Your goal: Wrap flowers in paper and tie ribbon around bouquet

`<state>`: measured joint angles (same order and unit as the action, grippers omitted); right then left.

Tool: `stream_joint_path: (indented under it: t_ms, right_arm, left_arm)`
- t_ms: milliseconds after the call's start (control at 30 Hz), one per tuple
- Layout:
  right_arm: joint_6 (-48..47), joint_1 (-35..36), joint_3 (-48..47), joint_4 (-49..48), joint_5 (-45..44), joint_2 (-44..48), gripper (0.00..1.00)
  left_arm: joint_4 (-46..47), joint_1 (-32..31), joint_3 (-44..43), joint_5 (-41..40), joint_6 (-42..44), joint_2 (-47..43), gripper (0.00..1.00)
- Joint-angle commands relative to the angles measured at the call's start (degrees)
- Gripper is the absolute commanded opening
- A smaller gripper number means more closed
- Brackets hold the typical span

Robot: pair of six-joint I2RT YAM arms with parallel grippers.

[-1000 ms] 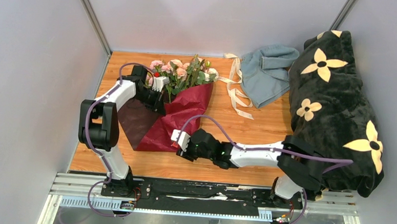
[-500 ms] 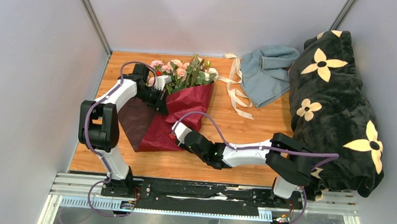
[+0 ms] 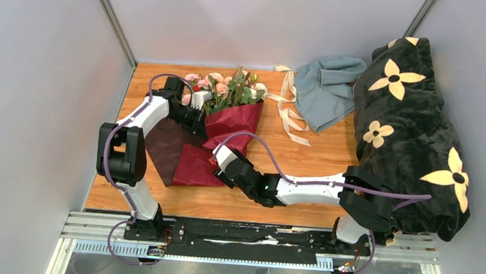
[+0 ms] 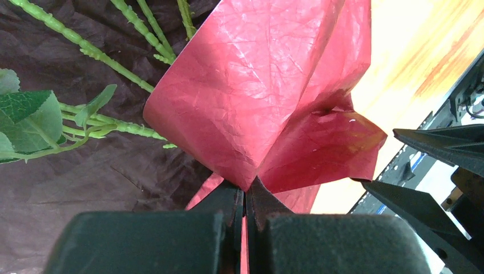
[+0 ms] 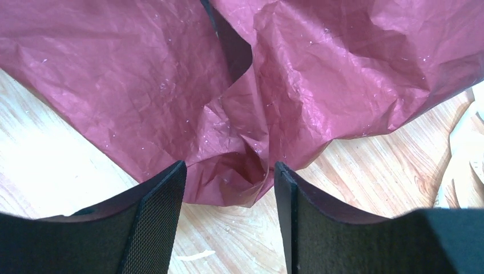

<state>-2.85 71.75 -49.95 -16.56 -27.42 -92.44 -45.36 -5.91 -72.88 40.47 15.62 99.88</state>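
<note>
The flowers [image 3: 224, 86], pink and cream roses, lie at the table's back with their green stems [image 4: 80, 40] on the dark red paper [image 3: 229, 120]. My left gripper [image 3: 200, 128] is shut on a fold of the paper [image 4: 268, 85], lifting it as a tented flap over the stems; the sheet runs between the closed fingertips [image 4: 245, 185]. My right gripper [image 3: 214, 163] stands open low over the wood at the paper's near edge. A crumpled corner of the paper [image 5: 245, 171] lies between its two pads [image 5: 165, 211] without being pinched. The cream ribbon [image 3: 289, 111] lies loose to the right of the flowers.
A grey-blue cloth [image 3: 324, 91] is bunched at the back right, beside the ribbon. A large black plush blanket with cream flower shapes [image 3: 411, 121] fills the right side. Grey walls close in the left and back. The arms' mounting rail [image 3: 248, 238] runs along the near edge.
My right gripper has moved up to the paper's near crumpled corner and its jaws have widened. The left gripper keeps its hold; the paper's right flap has hardly moved.
</note>
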Motion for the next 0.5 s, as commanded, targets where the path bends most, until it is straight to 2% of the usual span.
stream_joint_path:
  t_ms: [0,300,467]
  right_arm:
    - [0.65,-0.95,-1.08,2.42,2.13,0.54,0.62]
    - [-3.01,-2.51,-6.37,3.98,7.68,-3.96,0.58]
    - [-1.23,-4.07,-6.91,4.09,7.60,-4.91,0.41]
  left_arm:
    - [-0.56,-0.94,-1.44,-0.20,0.02,-1.52,0.00]
    - [-0.54,-1.12,-1.36,-0.40,0.29,-2.10,0.00]
    - [-0.51,-1.55,-1.74,-0.65,0.37,-2.13,0.00]
